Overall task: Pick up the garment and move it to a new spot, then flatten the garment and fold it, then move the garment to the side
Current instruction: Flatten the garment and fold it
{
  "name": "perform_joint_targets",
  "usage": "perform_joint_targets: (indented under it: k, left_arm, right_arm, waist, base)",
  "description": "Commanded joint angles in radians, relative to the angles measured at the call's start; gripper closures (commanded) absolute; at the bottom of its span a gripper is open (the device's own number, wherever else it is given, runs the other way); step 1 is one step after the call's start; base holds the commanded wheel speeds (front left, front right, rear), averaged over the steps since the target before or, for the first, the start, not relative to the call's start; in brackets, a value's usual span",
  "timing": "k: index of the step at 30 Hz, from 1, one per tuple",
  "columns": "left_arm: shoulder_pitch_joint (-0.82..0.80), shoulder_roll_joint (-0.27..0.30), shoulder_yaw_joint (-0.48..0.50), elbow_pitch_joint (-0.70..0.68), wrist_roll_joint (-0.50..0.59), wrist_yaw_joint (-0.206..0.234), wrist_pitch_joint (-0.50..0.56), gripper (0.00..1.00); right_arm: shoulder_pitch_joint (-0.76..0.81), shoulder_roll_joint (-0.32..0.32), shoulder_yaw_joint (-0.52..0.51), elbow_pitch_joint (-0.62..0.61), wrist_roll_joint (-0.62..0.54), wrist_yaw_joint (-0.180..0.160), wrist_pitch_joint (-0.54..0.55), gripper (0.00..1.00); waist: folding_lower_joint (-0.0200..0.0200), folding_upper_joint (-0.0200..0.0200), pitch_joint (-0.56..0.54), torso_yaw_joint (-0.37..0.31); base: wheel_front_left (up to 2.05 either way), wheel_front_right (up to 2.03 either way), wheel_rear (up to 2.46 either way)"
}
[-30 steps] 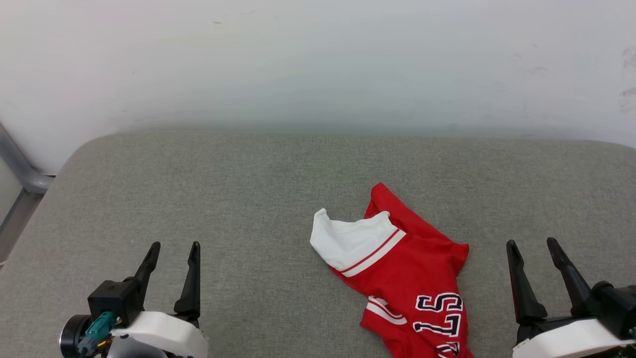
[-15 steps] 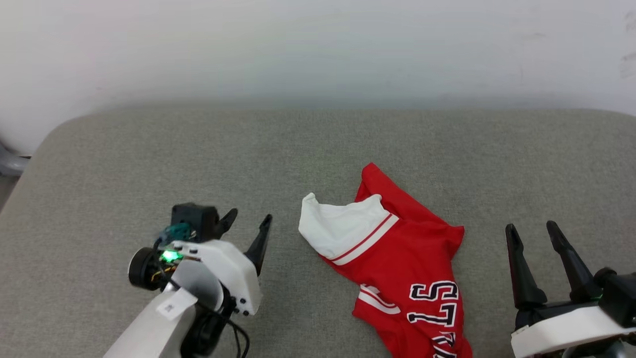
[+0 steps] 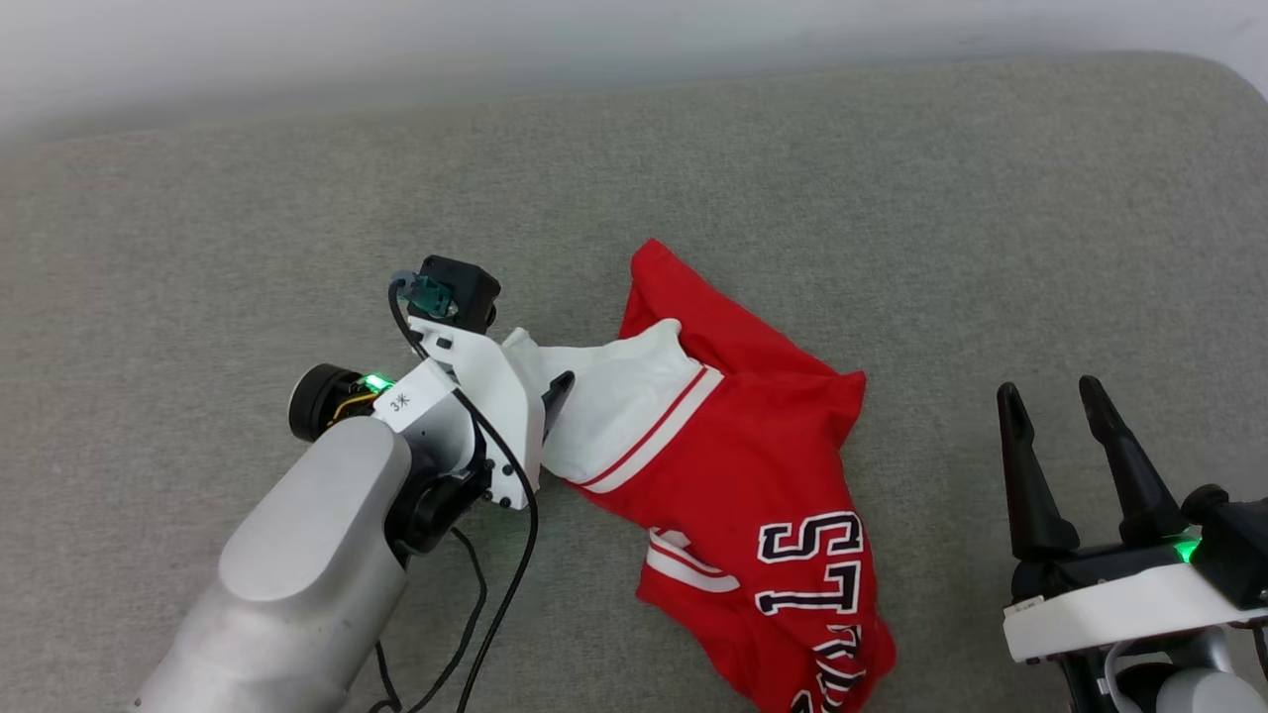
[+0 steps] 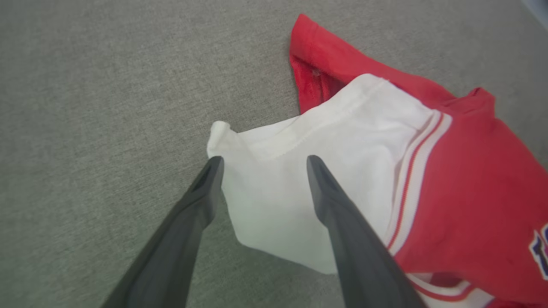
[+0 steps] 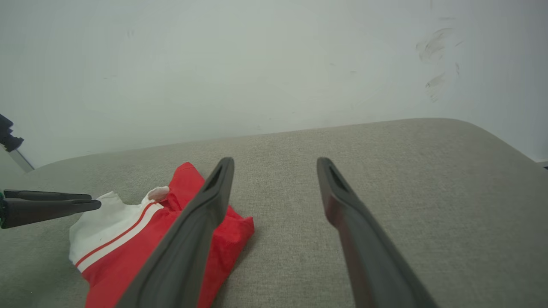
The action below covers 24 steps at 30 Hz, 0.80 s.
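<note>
Garment [image 3: 753, 465]: bright red jersey of soft, thin knit. It lies crumpled on the cushion between the two grippers, close to the left one, and its lower end runs off the bottom of the head view.
White panel [image 4: 299, 192]: smooth white cloth with a stitched hem. A thin red stripe between white bands edges it. It lies folded over the red body and ends in a small peaked corner.
Lettering [image 3: 812, 569]: dark navy block characters outlined in white, bent by the folds.
Left gripper [image 4: 264, 159]: two long, dark, tapering matte fingers spread wide, with nothing pinched between them. One finger sits over the white panel, the other just beside its edge over the cushion. I cannot tell whether the tips touch the cloth.
Right gripper [image 3: 1049, 388]: the same dark pointed fingers, splayed fully apart and empty, over bare cushion well apart from the jersey.
Cushion [image 3: 892, 198]: grey-green woven upholstery with a fine flecked weave, flat with rounded corners.
Forearm [image 3: 297, 555]: smooth silver-grey shell with a white wrist housing. A thin black cable [image 3: 495, 594] loops beside it.
Wall [image 5: 257, 64]: pale and matte, with a few dark scuffs.
</note>
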Motion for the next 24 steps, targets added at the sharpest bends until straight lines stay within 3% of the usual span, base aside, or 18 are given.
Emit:
perform_joint_targets:
  k: [1,11,13,14,24]
  left_arm:
    - [-0.027,0.003,-0.011,0.036,-0.003,-0.008,0.03,0.0]
    - [-0.033,0.013,-0.145,0.227,0.034,-0.041,0.287,0.0]
    - [-0.031,0.015,-0.164,0.243,0.045,-0.049,0.3,0.89]
    - [-0.037,0.017,-0.168,0.243,0.055,-0.05,0.281,1.0]
    - [-0.111,0.056,-0.093,0.139,0.093,-0.024,0.012,1.0]
  right_arm:
    - [-0.019,0.001,0.002,0.011,0.012,0.0,-0.014,0.0]
    - [-0.045,0.002,0.008,0.065,0.042,0.0,-0.067,0.0]
    - [-0.049,0.002,0.011,0.072,0.045,0.0,-0.071,0.0]
    - [-0.051,0.002,0.014,0.076,0.05,0.0,-0.074,0.0]
    - [-0.036,0.002,-0.006,0.101,0.052,0.0,-0.075,0.0]
  waist:
    - [-0.0002,-0.0001,0.045,-0.046]
    - [-0.0002,-0.0001,0.075,-0.079]
    - [-0.0002,-0.0001,0.079,-0.081]
    - [-0.0002,-0.0001,0.08,-0.082]
    - [-0.0002,-0.0001,0.025,-0.036]
  base:
    - [0.0,0.0,0.0]
    - [0.0,0.0,0.0]
    - [0.0,0.0,0.0]
    - [0.0,0.0,0.0]
    - [0.0,0.0,0.0]
